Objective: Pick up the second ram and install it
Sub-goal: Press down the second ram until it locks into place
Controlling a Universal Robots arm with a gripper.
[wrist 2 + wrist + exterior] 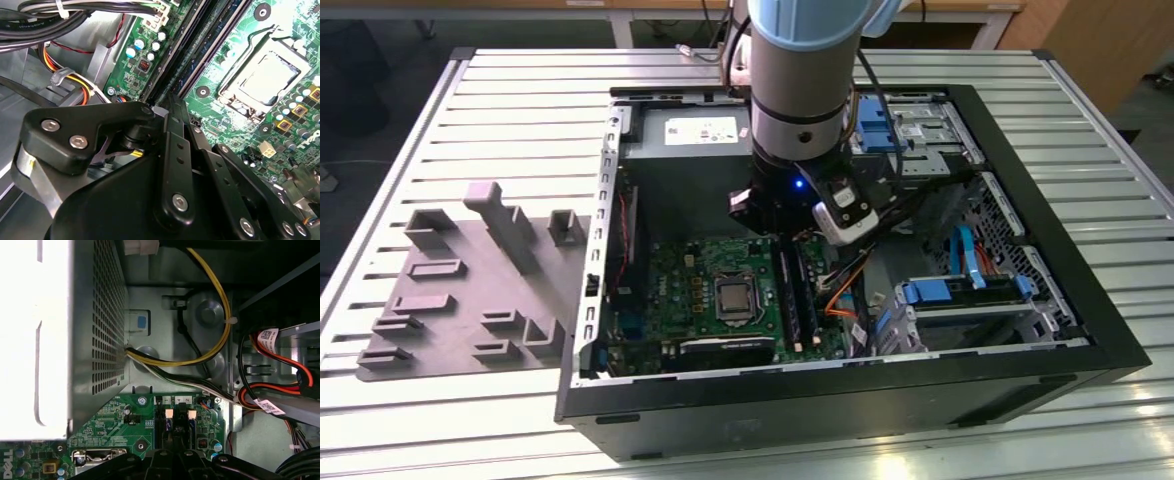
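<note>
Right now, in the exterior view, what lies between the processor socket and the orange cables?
The long black memory slots lie there, on the green motherboard beside the processor socket; the exterior view shows it.

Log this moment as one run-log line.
arm: inside open computer case | tool: over black memory slots on green motherboard | ram: not identifiable
</note>
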